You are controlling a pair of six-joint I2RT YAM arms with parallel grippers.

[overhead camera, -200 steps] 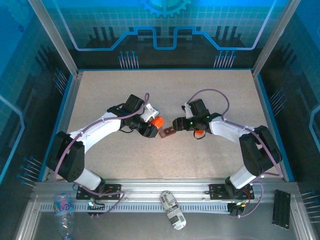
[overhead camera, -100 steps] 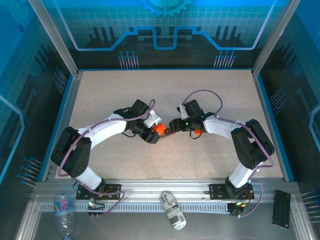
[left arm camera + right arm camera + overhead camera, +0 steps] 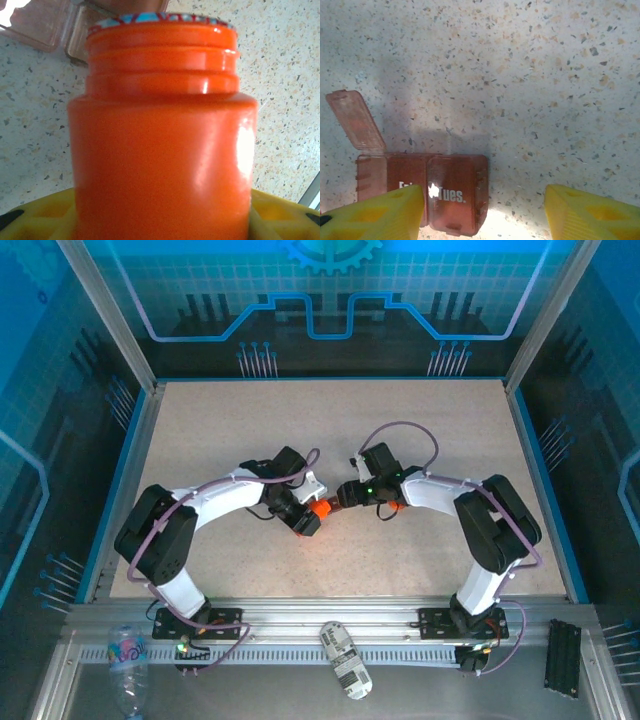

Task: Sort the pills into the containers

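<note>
My left gripper is shut on an orange pill bottle, which lies tipped toward the table's middle. Its open mouth points at the containers, a clear red-brown tray of small compartments. In the right wrist view the tray lies flat, with a closed lid marked "Tues." and one lid flipped open at the left. My right gripper is open just above the tray's end, its left finger over the tray and its right finger over bare table. The pills are hidden.
A small orange piece lies under the right forearm. The speckled table has a blue rim on all but the near side. Beyond the near rail lie a plastic bottle, a labelled cylinder and a black strip.
Both arms have drawn in toward the middle. The left gripper has brought the bottle nearer the tray, and the right gripper has slid left over the tray's end, its fingers narrowing slightly.
</note>
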